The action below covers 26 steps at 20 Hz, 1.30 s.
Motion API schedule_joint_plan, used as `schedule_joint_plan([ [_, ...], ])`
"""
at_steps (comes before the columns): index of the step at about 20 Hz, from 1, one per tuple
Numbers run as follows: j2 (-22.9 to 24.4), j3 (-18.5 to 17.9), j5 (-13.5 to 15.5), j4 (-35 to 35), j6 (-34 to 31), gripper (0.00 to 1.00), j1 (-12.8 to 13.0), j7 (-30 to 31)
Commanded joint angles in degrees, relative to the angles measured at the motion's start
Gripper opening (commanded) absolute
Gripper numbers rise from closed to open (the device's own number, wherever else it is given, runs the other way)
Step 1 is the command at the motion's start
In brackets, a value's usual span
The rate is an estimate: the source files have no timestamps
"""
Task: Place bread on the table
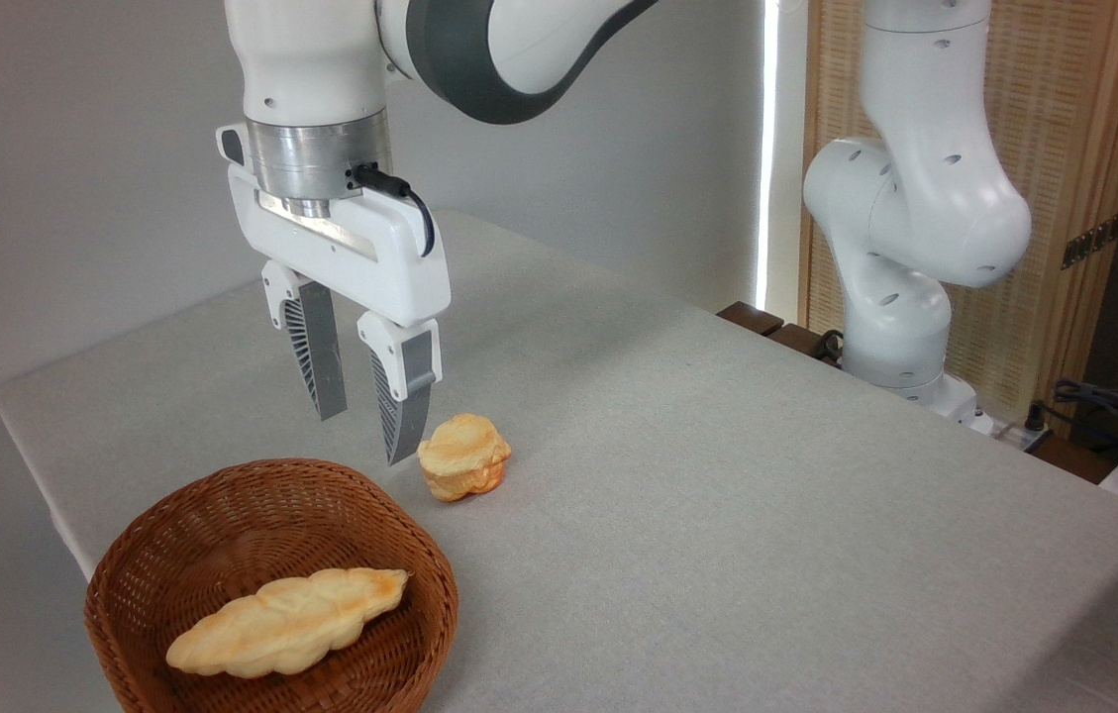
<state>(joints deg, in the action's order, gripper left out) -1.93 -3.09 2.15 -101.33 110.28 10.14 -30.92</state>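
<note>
Braided loaf (287, 622) lying flat inside wicker basket (271, 584), long axis running lower-left to upper-right, toasted end up-right. Below and toward the camera from gripper (360, 421); descent plus pull toward viewer needed. Jaws parted, empty, hanging above basket's far rim. Finger line possibly skewed to loaf axis; hard to judge from this angle. Round bun (463, 458) on grey cloth table (717, 495), just right of fingertips, outside basket. Count: one loaf, one bun, one basket, two arms.
</note>
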Motion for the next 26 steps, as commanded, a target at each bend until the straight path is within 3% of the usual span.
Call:
schedule_joint_plan([
  [1, -0.6, -0.2, 0.2, 1.2, 0.1, 1.00, 0.2, 0.3],
  [18, -0.6, -0.2, -0.2, 1.3, -0.2, 1.00, 0.3, 0.2],
  [22, -0.9, -0.5, -0.1, 0.8, 2.6, 1.00, 0.2, 0.2],
  [26, -1.2, -0.7, -0.4, -2.5, 9.6, 1.00, 0.1, -0.1],
])
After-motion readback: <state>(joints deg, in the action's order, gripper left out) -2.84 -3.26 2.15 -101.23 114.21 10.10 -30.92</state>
